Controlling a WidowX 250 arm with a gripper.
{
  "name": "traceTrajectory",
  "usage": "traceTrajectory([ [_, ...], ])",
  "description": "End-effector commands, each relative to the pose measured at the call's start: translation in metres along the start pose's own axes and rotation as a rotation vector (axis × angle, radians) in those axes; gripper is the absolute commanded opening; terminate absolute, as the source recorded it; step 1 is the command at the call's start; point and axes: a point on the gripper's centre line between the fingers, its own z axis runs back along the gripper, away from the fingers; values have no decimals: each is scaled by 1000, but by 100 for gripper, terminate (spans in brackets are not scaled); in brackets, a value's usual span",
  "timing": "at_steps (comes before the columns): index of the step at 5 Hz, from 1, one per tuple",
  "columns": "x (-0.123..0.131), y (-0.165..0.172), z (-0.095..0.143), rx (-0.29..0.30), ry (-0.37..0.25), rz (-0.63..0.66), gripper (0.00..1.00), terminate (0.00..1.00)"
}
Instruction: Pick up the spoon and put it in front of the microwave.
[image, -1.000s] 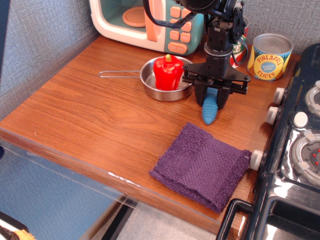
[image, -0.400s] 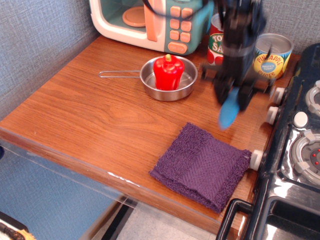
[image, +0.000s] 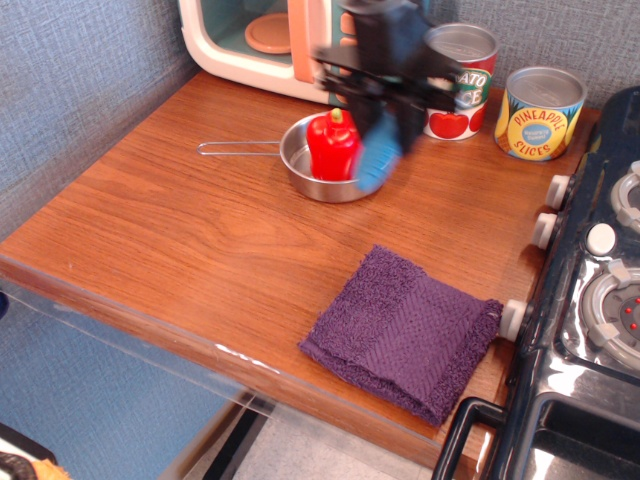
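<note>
Gripper (image: 385, 118), blurred, clamps the spoon (image: 375, 160); handle hangs steeply down over the pan (image: 335, 185) rim. Microwave (image: 290, 45) sits just behind, upper left.

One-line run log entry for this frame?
phase: transport | gripper: shut on spoon, motion-blurred | position: over pan with red pepper, in front of microwave | spoon: not yet placed

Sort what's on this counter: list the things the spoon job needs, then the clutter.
Needed:
spoon, held in the gripper
microwave

Clutter:
steel pan holding a red pepper
tomato can
pineapple can
purple cloth
stove
</note>
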Motion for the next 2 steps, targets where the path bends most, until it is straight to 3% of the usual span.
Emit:
traceTrajectory([
  [1,-5,94,29,62,-9,-107,0,0],
  [2,-9,137,35,180,41,-152,0,0],
])
